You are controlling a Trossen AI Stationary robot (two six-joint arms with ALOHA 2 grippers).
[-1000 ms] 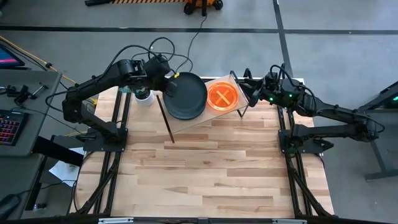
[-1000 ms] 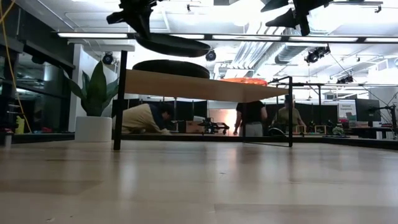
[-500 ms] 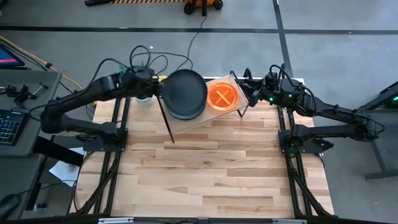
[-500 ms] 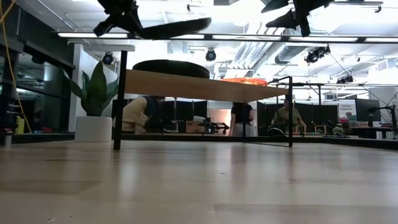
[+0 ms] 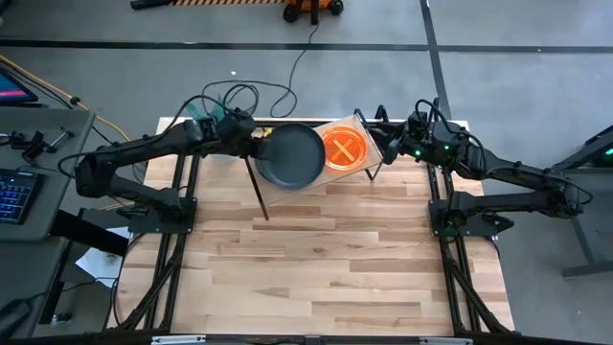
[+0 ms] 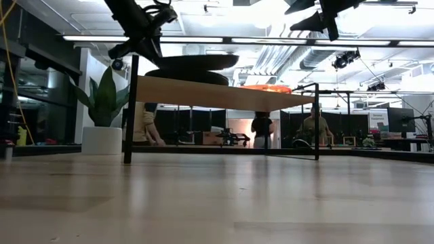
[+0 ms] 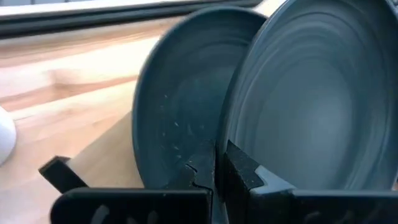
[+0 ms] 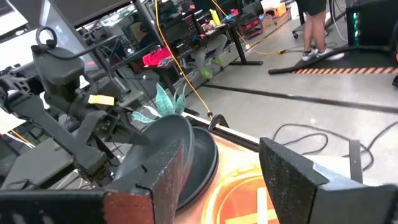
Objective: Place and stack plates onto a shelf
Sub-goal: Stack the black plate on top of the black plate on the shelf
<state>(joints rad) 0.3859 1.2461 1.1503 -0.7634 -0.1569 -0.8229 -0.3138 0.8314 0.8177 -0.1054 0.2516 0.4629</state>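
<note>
A dark grey plate (image 5: 292, 159) is in my left gripper (image 5: 252, 146), which is shut on its rim over the left half of the light-wood shelf (image 5: 330, 178). In the low view this plate (image 6: 196, 62) hovers almost level, close above a second dark plate (image 6: 186, 76) resting on the shelf board (image 6: 224, 95). Whether the two touch, I cannot tell. An orange plate (image 5: 342, 150) lies on the shelf's right half. My right gripper (image 8: 217, 171) is open and waits above the shelf's right end (image 5: 379, 129). My left gripper pinches the held plate's rim (image 7: 219, 149) between its two fingers (image 7: 239, 171), at the edge facing the table's left. The fingers slant down from the left. The plate is lifted, nearly flat, and reaches out over the lower dark plate (image 7: 177, 118).
The shelf stands on thin black wire legs (image 5: 259, 196) at the table's far edge. A white object (image 7: 3, 134) sits on the table left of the shelf. Bare plank tabletop (image 5: 326, 259) spreads toward the near edge. People move in the room behind (image 6: 261, 129).
My left gripper first raised the dark plate and tipped it, then brought it down and a little right. The plate now sits nearly level, close over the dark plate on the shelf. My right arm has kept still.
</note>
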